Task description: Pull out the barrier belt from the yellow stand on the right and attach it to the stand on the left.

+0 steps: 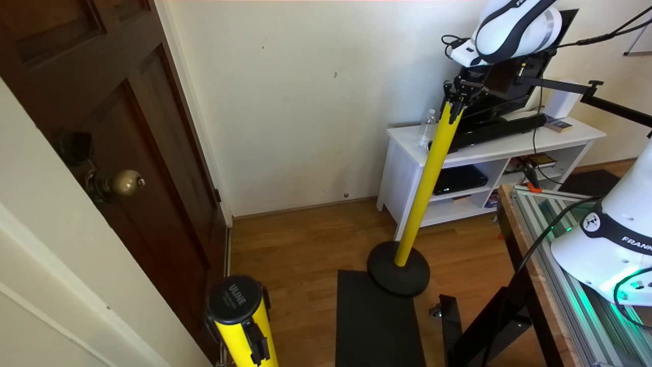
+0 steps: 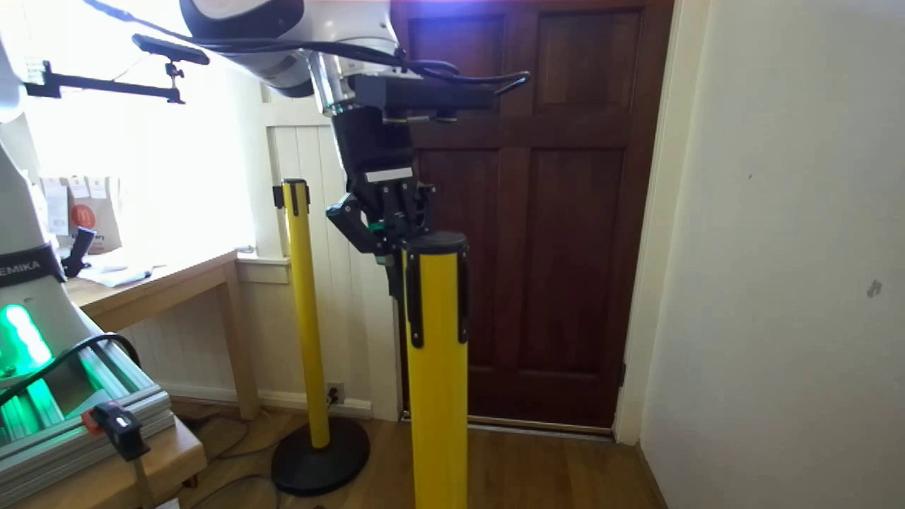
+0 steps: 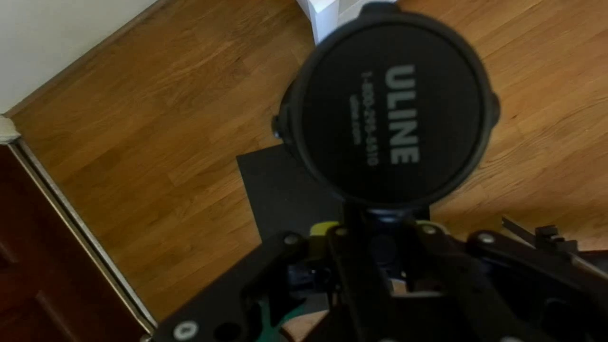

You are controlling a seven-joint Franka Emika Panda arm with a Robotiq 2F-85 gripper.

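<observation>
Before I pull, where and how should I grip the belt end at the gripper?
Probably pinch the black belt end from above, across its sides: in the wrist view it seems to jut between the jaws at the lower edge of the cap, and the stand is upright. Too dark to tell whether they touch it.

A brown panelled door [image 2: 537,233] is fitted with a brass-coloured knob [image 1: 126,182]. On a white TV cabinet [image 1: 402,178], a clear plastic bottle [image 1: 427,130] is placed just beside a black soundbar [image 1: 501,132]. The wooden floor [image 1: 295,244] is partly covered by a black mat [image 1: 376,321]. A McDonald's paper bag [image 2: 97,220] is set on a wooden table [image 2: 205,270].
</observation>
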